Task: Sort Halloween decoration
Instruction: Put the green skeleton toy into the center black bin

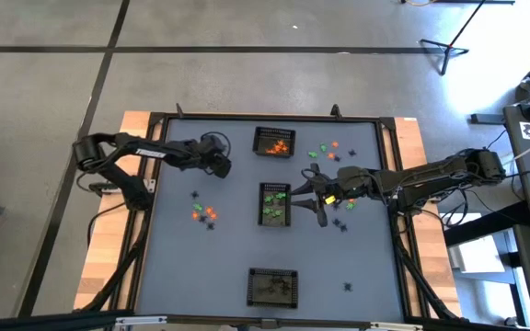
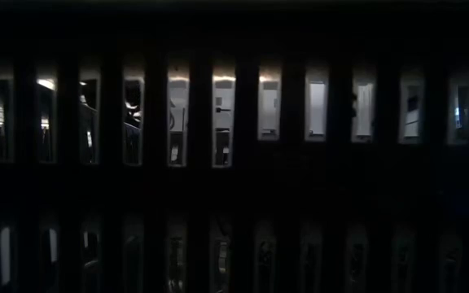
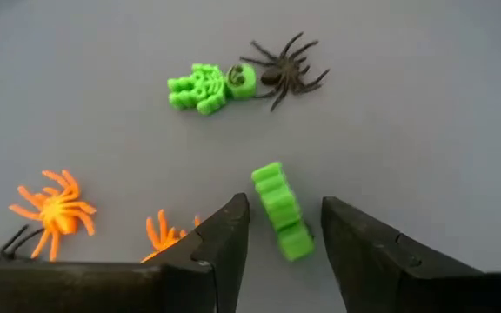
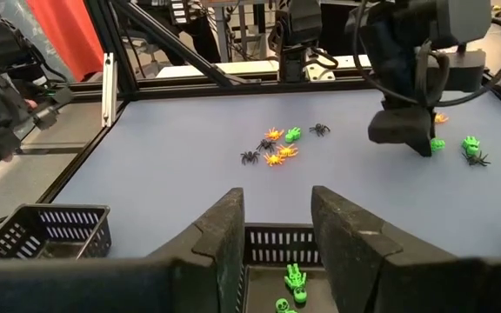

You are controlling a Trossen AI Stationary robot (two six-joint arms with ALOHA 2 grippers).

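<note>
Centrally on the desk (image 1: pixel 210 267): middle basket (image 1: pixel 275 186), black mesh, holding green trinkets (image 4: pixel 294 280).
- Right hand (image 4: pixel 277 198): over the middle basket's right edge, fingers apart, nothing between them.
- Left hand (image 3: pixel 285 209): left of the middle basket and farther back, fingers apart. A green trinket (image 3: pixel 282 213) lies on the desk between them, ungripped.
- Green skeleton (image 3: pixel 205 87) and black spider (image 3: pixel 285 65): touching each other, just beyond that trinket.
- Orange spiders (image 3: pixel 55 209): beside the left hand.
- Mixed cluster (image 1: pixel 205 211), orange, green and black: on the desk, left of the middle basket.
- Back basket (image 1: pixel 274 132): behind the middle basket, orange pieces inside.
- Front basket (image 1: pixel 273 272): nearer than the middle basket, dark contents.
- Loose pieces (image 1: pixel 325 152): right of the middle basket.
</note>
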